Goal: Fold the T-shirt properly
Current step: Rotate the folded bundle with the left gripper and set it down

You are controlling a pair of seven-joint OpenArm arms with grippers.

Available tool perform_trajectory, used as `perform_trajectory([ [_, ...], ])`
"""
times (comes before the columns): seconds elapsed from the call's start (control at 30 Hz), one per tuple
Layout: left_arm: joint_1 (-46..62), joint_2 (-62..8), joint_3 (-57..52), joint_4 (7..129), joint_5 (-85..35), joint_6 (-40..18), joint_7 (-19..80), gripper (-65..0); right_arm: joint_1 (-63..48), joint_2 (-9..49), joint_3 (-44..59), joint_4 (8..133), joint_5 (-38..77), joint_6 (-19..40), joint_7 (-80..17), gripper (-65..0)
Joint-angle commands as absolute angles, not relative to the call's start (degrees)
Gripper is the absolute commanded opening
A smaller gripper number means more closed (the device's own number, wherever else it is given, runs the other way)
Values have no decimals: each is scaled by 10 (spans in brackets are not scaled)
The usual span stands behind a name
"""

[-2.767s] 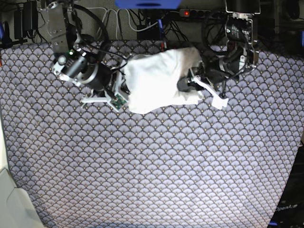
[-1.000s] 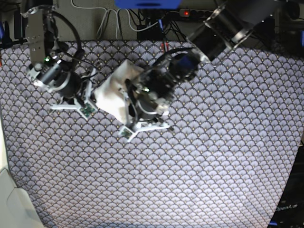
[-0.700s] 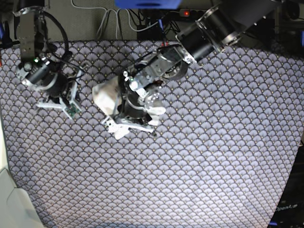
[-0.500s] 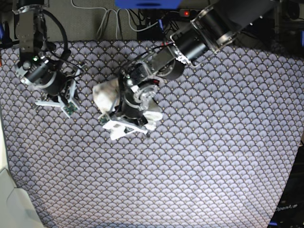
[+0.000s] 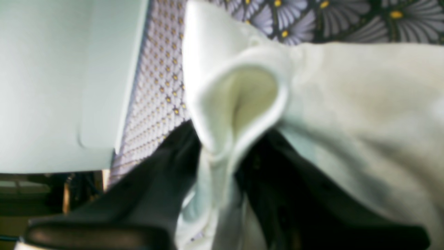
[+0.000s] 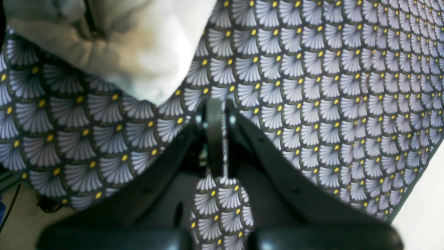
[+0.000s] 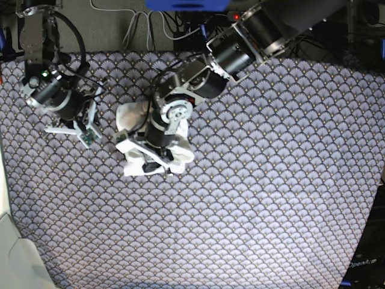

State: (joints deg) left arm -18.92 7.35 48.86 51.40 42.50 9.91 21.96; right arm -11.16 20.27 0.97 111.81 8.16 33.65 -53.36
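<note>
I am holding the shirt (image 7: 135, 117), bunched at the counter's (image 7: 271, 198) left-centre, with my left hand (image 5: 216, 163) clamped on a hem; the right hand (image 6: 215, 114), pressed together and empty, has backed away, so folding remains undone.

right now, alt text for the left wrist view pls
The left gripper pinches a bunched fold of the white T-shirt, seen blurred and very close. Behind it lie the fan-patterned tablecloth and a pale panel at left.

surface: fan-patterned cloth (image 7: 252, 205) | rear: cables and power strip (image 7: 240, 16) | corner: pale panel (image 7: 15, 265)
</note>
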Motion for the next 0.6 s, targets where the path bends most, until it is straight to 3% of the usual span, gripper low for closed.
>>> perform_trajectory([
  [0.0,-190,74,488,505,447,96,223,-645,-106,209,14,1127,85,340,-524,-650],
  [0.43,-183,71,487,542,463,96,226,-637,-105,208,11,1127,85,340,-525,-650],
  [0.5,-183,70,487,553,463,96,226,-596,-105,208,11,1127,85,340,-526,-650],
  [0.57,-182,69,487,561,464,95,226,-514,-105,209,11,1127,85,340,-527,-650],
])
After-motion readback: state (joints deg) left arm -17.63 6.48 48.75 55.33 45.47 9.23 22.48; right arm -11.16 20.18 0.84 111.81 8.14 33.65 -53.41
